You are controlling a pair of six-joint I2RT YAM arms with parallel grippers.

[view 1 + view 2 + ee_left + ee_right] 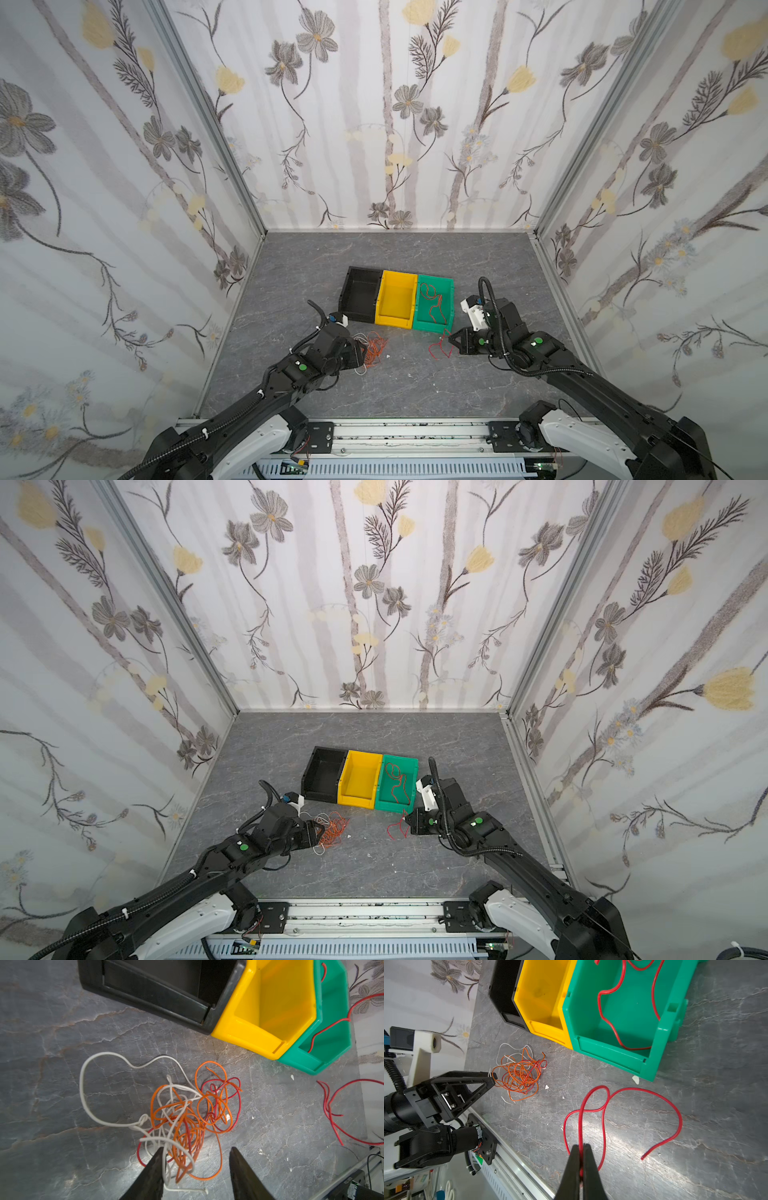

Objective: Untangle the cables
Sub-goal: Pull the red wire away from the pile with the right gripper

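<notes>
Top view first: the tangle (374, 350) of orange, white and red cables sits on the grey table (415, 257), at 6 o'clock of the black bin (357, 318). It's a loose clump, a touch longer along the 1-to-7 line. The left claw (360, 353) is at 9 o'clock of it, nose pointing to 3, right at the clump's edge. From its wrist camera, the left claw (196, 1149) has its jaws parted, roughly half spread. The near end of the tangle lies between the fingers (153, 1169), with one white strand draped over a finger. Nothing is pinched there.

Across the table, the right claw (581, 1145) has its jaws pressed tight on a single red cable (637, 1089). The strand loops out ahead of the tips and crosses itself, and its free end lies flat on the table. In both top views this claw points to 9 o'clock and the cable lies at 8 to 9 o'clock of it. That puts it at 6 o'clock of the green bin (422, 324), well apart from the tangle.

A second red strand (600, 1005) curls inside the green bin, running roughly 12 to 6. The yellow bin (390, 320) stands between black and green.
</notes>
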